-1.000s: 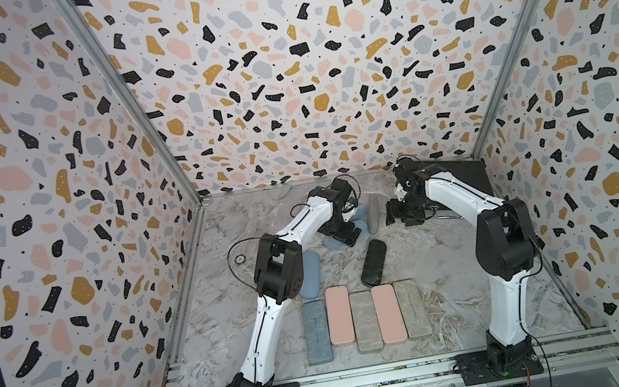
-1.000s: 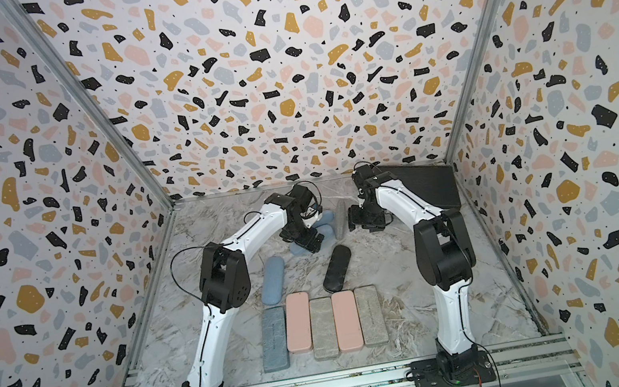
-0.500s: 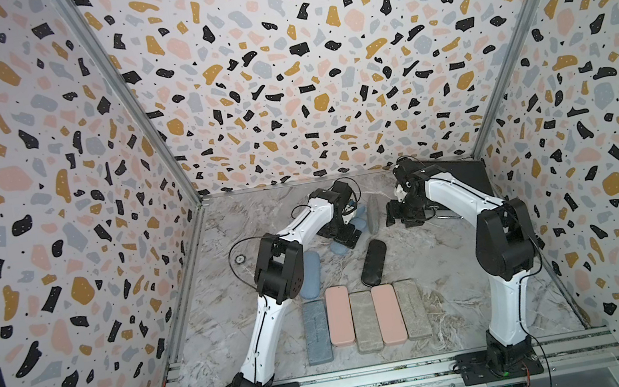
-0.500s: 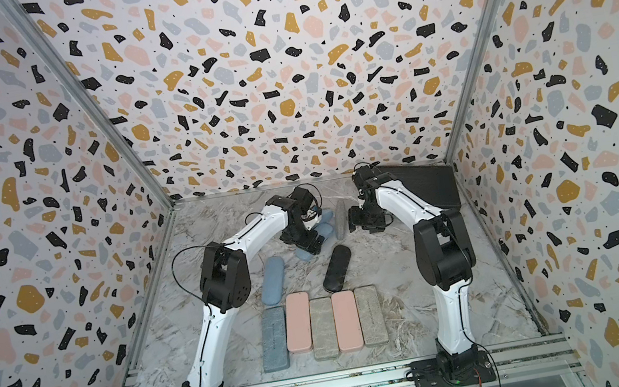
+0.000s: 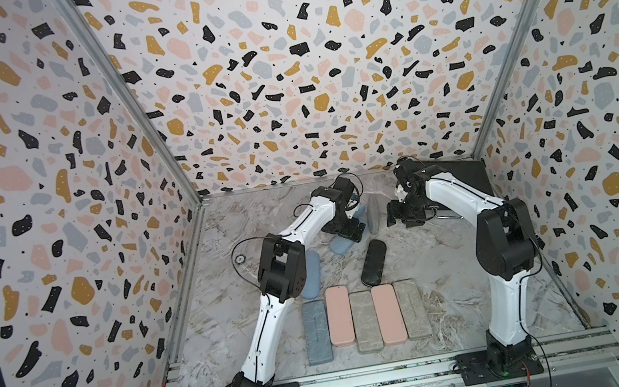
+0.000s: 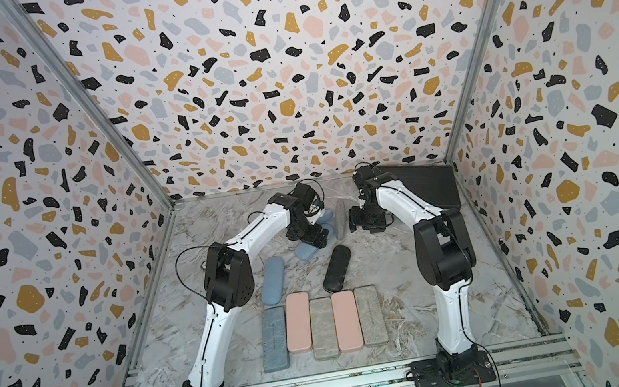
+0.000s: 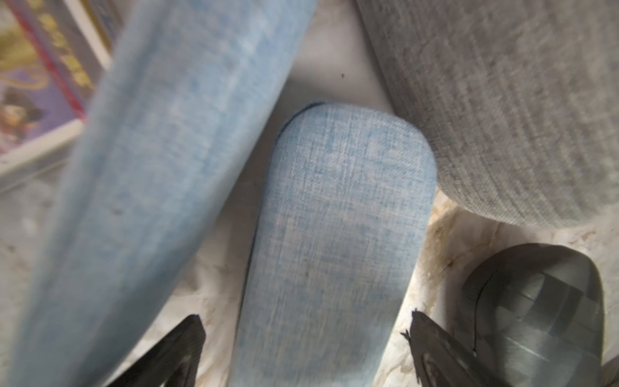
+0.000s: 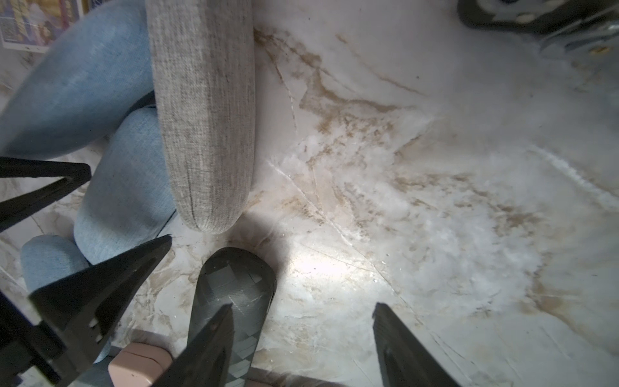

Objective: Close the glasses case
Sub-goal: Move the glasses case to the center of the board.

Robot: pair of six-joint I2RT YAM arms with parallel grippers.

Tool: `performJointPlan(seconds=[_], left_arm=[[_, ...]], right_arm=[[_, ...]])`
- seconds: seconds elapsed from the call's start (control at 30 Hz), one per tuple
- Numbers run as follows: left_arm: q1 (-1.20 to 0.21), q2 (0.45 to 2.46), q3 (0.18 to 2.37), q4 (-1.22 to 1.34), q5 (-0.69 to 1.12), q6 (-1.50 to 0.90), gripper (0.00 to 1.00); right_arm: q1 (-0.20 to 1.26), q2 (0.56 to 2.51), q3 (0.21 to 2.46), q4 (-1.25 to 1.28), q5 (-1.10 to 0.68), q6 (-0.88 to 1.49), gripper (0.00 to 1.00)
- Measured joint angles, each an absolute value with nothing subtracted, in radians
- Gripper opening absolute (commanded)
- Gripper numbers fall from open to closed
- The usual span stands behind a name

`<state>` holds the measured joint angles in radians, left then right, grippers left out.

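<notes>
1. Left gripper (image 7: 305, 316): jaws wide apart, straddling the light blue glasses case (image 7: 335, 217); a gap shows on each side, so no grip.
2. That case lies on the marble table (image 5: 253, 220), far centre. Lid shut or ajar: cannot tell.
3. Grey fabric case (image 5: 373, 214) sits just right of it.
4. Right gripper (image 8: 303, 305): jaws apart, only bare table between them. One finger overlaps the black case (image 8: 234, 278) in the wrist view.

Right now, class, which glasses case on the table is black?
The black case, lying slantwise on the table; every other case is blue, pink or grey.
</notes>
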<state>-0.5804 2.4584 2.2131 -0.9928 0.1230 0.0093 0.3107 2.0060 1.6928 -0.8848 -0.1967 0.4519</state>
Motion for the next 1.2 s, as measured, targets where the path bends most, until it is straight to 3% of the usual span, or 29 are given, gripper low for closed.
performJointPlan(seconds=[0.13, 0.33, 0.7, 1.2], left_arm=[[-0.583, 2.461, 2.213, -0.991, 0.127, 0.002, 0.85], [-0.585, 2.461, 2.213, -0.986, 0.133, -0.016, 0.58], [-0.585, 2.446, 2.189, -0.973, 0.111, -0.060, 0.49], [-0.585, 2.203, 1.785, -0.886, 0.065, -0.246, 0.40]], right_arm=[[0.305, 2.006, 1.693, -0.885, -0.196, 0.449, 0.68], [0.305, 1.999, 1.673, -0.882, -0.195, 0.447, 0.67], [0.303, 1.975, 1.650, -0.879, -0.196, 0.445, 0.67], [0.303, 1.869, 1.551, -0.852, -0.218, 0.446, 0.67]])
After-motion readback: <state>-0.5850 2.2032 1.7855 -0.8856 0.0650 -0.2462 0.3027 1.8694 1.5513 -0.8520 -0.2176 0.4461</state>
